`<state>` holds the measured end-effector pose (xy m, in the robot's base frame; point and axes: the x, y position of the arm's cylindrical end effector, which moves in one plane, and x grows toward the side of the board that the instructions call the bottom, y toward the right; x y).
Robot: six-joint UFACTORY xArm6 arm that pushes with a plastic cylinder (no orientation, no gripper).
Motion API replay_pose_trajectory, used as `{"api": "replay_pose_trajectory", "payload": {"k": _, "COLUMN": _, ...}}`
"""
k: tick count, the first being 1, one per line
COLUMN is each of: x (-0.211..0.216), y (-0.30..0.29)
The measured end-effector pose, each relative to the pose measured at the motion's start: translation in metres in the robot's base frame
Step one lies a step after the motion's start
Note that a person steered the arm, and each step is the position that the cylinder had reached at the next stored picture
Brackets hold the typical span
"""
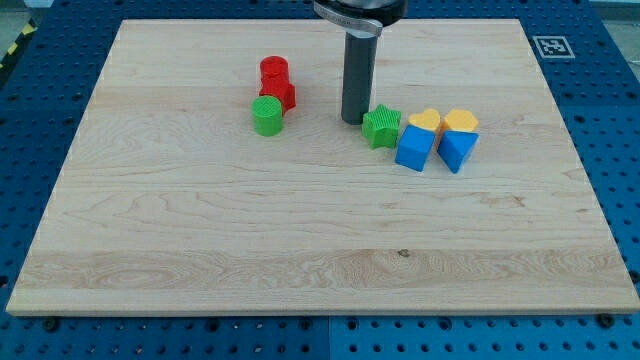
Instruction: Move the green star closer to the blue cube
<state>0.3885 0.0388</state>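
Resting on the wooden board (200, 250), my tip (352, 121) grasps nothing, being a bare rod end, and sits just beside the green star (381, 127), at the star's left in the view. That star lies touching or almost touching the blue cube (414, 148) at its lower right. Behind the cube sits a yellow block (425, 121), with a second yellow block (461, 121) and a second blue block (458, 150) further right. Well apart, toward the view's left, a green cylinder (267, 115) sits against two red blocks (275, 80).
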Motion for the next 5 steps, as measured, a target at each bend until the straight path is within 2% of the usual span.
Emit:
{"api": "replay_pose_trajectory", "payload": {"k": 4, "x": 0.002, "y": 0.022}}
{"api": "replay_pose_trajectory", "payload": {"k": 5, "x": 0.019, "y": 0.013}}
